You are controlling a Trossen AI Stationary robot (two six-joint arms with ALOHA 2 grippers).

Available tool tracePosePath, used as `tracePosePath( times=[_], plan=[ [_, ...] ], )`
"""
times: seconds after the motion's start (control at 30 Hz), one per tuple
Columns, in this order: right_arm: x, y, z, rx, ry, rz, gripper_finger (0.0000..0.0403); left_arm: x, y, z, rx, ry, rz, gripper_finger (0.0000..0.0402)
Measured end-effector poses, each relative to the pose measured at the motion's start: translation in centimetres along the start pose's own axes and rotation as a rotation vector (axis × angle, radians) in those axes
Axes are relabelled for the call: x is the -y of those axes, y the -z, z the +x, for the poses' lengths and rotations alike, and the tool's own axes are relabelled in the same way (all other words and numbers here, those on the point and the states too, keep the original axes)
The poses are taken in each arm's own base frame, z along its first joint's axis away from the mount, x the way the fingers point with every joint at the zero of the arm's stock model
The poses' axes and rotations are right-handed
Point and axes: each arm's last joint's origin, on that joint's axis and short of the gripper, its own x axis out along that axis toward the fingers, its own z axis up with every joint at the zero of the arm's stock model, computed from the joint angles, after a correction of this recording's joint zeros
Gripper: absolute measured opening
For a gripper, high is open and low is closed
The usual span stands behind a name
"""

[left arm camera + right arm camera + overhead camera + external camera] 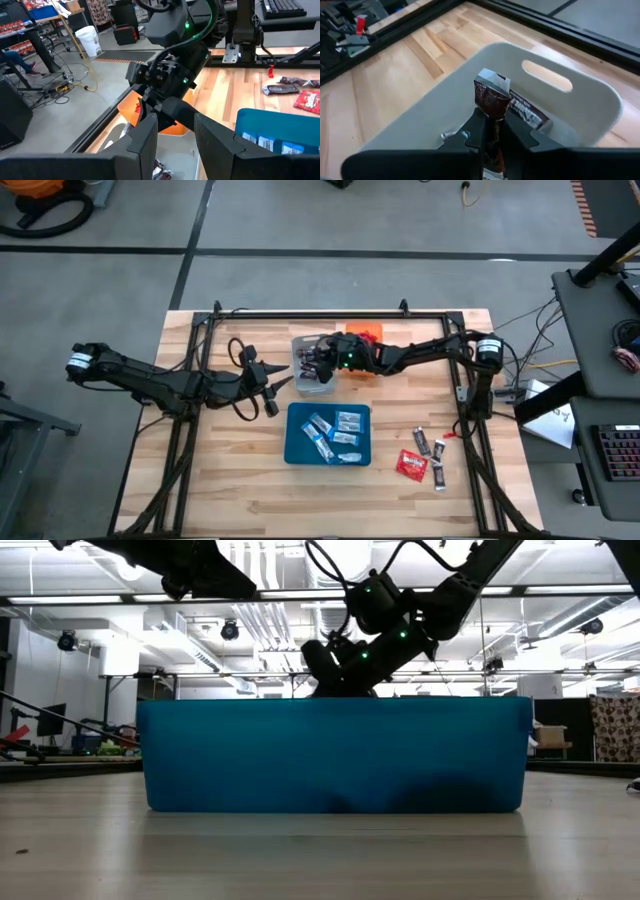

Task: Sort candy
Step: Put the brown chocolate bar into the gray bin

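Grey tray (580,107): several dark bars lying inside; my right claw (492,131) above it, clenched on another dark bar (491,97).
Blue tray (300,448), beside grey tray: blue-and-white bars (333,431).
My left claw (272,387), beside grey tray: parted, empty.

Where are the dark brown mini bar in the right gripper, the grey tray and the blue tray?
dark brown mini bar (491,99), right wrist view, on its crumpled wrapper above the fingers.
grey tray (580,107), right wrist view, on its inner wall beside the handle slot.
blue tray (298,442), high view, on its bare floor.
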Motion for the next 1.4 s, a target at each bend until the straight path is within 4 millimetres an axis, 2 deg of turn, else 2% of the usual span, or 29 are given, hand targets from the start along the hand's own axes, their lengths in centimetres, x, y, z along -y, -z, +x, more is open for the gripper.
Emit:
tracePosePath(
  times=[0.53, 0.73, 1.03, 1.23, 1.3, 1.4],
  plan=[
    [-0.6, 0.2, 0.1, -0.089, -0.031, -0.05, 0.0036, 0.0, 0.1, 0.0, -0.01, 0.001, 0.003, 0.0114],
    [-0.2, 0.1, 0.1, -0.05, 0.095, -0.058, 0.0036, 0.0, 0.1, 0.0, -0.01, 0.001, 0.003, 0.0114],
    [-0.4, 0.2, 0.2, -0.084, 0.012, -0.007, 0.0036, 0.0, 0.1, 0.0, -0.01, 0.002, 0.012, 0.0114],
    [-2.1, -0.6, 0.0, -0.084, -0.116, -0.14, 0.0031, 0.0, 0.1, 0.0, -0.011, 0.002, 0.013, 0.0114],
    [-2.4, -1.1, 0.0, -0.066, -0.123, -0.237, 0.0031, 0.0, 0.1, 0.0, -0.011, 0.002, 0.014, 0.0114],
    [-2.6, -1.6, 0.0, -0.043, -0.124, -0.335, 0.0049, 0.0, 0.1, 0.0, -0.011, 0.001, 0.027, 0.0114]
  ],
)
